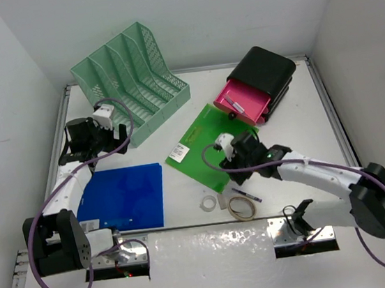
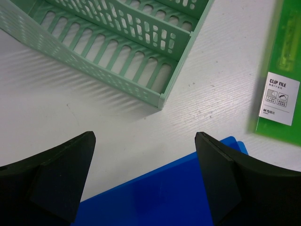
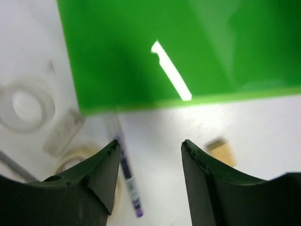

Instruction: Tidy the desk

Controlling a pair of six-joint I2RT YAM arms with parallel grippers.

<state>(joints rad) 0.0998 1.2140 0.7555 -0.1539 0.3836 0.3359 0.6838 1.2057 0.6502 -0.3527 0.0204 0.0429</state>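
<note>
Desk: white top under both my arms, with silver rails at its edges and white walls around it. Everything noted below lies on it.
Left gripper: my jaws are wide apart with nothing between them. I hang over the far corner of the blue folder, and the rack's near corner is just ahead.
Right gripper: my jaws are apart and grip nothing. I am low over bare desk at the near edge of the green clip file.
Pen: flat on the desk below my right jaws, touched by neither finger.
Rack: mint-green mesh, at far left.
Tape: 1 tan roll and 1 clear ring, near the pen at the near edge.
Black box: at far right, with its pink drawer pulled out just beside the clip file's far corner.
</note>
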